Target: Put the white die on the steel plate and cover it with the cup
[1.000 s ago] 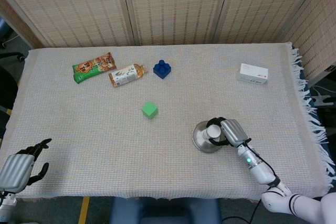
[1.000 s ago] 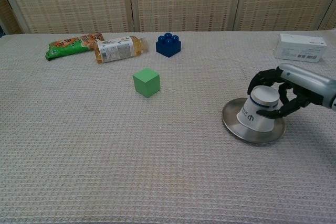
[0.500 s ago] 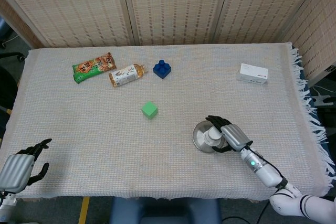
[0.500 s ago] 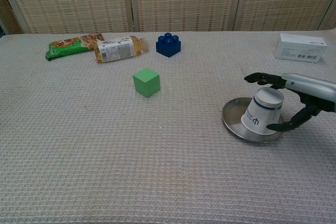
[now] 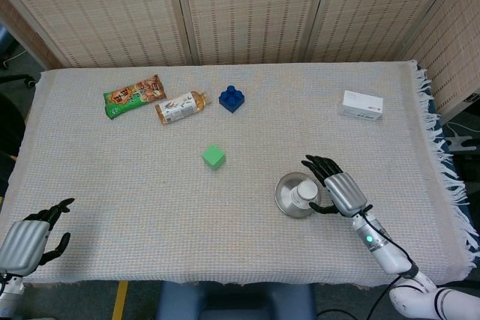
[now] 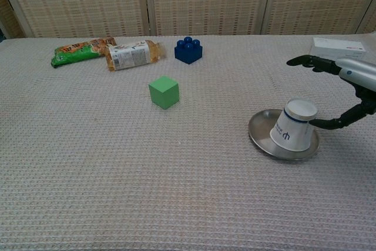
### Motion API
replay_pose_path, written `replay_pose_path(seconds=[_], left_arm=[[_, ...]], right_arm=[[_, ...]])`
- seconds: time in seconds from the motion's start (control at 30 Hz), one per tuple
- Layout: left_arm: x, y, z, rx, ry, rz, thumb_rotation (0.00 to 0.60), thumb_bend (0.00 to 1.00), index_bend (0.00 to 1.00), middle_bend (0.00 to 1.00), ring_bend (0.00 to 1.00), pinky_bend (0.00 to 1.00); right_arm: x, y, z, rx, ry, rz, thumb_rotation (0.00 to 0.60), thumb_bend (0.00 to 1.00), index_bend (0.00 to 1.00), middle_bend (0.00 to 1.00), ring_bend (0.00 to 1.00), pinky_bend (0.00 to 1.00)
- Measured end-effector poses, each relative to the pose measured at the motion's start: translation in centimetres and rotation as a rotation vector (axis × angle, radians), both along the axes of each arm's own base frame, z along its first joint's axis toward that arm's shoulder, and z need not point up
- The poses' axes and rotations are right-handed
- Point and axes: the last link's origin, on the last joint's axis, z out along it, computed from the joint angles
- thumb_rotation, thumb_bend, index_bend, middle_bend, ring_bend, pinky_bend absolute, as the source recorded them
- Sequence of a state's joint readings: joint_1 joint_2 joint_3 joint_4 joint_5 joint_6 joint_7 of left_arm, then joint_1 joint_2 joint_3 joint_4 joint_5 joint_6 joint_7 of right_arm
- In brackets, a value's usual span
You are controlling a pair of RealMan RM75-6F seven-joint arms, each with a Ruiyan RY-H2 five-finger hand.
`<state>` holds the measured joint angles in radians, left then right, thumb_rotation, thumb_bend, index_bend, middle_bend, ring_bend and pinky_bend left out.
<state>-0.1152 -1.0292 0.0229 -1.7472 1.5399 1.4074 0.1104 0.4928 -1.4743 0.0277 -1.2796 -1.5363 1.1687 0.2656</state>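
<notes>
A white paper cup [image 6: 295,130] with a blue band stands upside down on the steel plate [image 6: 264,139], also seen as cup [image 5: 304,192] on plate [image 5: 286,194] in the head view. The white die is hidden from both views. My right hand [image 5: 339,187] is open just right of the cup, fingers spread, not touching it; in the chest view the right hand [image 6: 351,89] hangs beside and above the cup. My left hand [image 5: 26,237] hovers open above the table's near left corner.
A green cube [image 6: 164,91] lies mid-table. At the back stand a blue brick [image 6: 188,50], a lying bottle [image 6: 133,54] and a green snack packet [image 6: 79,50]. A white box [image 6: 336,52] sits at the back right. The cloth's fringed edge [image 5: 439,148] runs along the right.
My right hand has let go of the cup, opened its fingers and drawn back to the right. The cup stays upside down on the plate. The left hand has not moved.
</notes>
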Motion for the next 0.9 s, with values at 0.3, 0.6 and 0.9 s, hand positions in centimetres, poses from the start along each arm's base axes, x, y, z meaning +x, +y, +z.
replay_pose_path(seconds=[0.3,0.6,0.9], left_arm=[[0.0,0.0,-0.1,-0.001,0.002,0.0,0.6,0.44,0.15,0.29,0.36,0.47],[0.0,0.0,0.0,0.001,-0.001,0.001,0.6,0.44,0.15,0.29,0.36,0.47],[0.0,0.0,0.0,0.0,0.001,0.001,0.6,0.44,0.15,0.29,0.36,0.47]], right_arm=[[-0.2,-0.4,-1.3,0.083,-0.047,-0.055,0.6,0.12,0.17,0.06,0.0,0.16],[0.0,-0.8,-1.8,0.023,-0.048,-0.039,0.6,0.12,0.41,0.43,0.13,0.29],[0.0,-0.8,-1.8,-0.009,-0.059,-0.029,0.6,0.12,0.48,0.49,0.2,0.33]])
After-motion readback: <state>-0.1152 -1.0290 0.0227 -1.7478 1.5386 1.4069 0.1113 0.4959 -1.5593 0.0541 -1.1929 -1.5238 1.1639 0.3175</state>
